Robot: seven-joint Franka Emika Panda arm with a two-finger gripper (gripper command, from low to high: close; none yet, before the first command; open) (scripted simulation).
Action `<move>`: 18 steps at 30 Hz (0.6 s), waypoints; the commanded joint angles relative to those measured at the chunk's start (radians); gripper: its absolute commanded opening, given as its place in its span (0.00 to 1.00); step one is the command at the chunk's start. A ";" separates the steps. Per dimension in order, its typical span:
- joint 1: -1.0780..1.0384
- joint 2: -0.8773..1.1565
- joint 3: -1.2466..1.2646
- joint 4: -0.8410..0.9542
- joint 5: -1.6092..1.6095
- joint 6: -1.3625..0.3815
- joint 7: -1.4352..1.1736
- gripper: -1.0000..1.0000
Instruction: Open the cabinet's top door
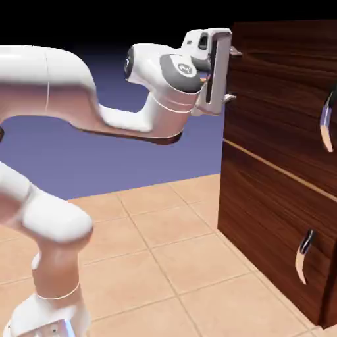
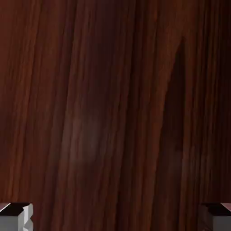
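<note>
My hand [image 1: 232, 75] is spread wide at the top door [image 1: 280, 92]; whether its tips touch, I can't tell. The exterior view's right edge crops the cabinet [image 1: 263, 197]; wood grain fills my hand view.

Daylight-like brightness is washing out the near white arm [image 1: 49, 82], while the cabinet's wood [image 2: 103, 113] is staying dim in the hand view, a faint hazy sheen showing

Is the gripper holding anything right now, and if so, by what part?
No, nothing is held: the gripper stands open before the dark wood, and the upper door's handle is well away from it.
</note>
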 commanded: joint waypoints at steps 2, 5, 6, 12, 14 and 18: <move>0.032 -0.010 -0.037 0.027 -0.087 0.005 -0.031 0.50; 0.080 -0.025 -0.093 0.066 -0.218 0.012 -0.077 0.50; 0.096 -0.030 -0.111 0.080 -0.261 0.014 -0.093 0.50; 0.192 -0.059 -0.222 0.159 -0.522 0.029 -0.186 0.50; 0.224 -0.069 -0.259 0.186 -0.609 0.034 -0.216 0.50; 0.287 -0.089 -0.333 0.239 -0.783 0.043 -0.278 0.50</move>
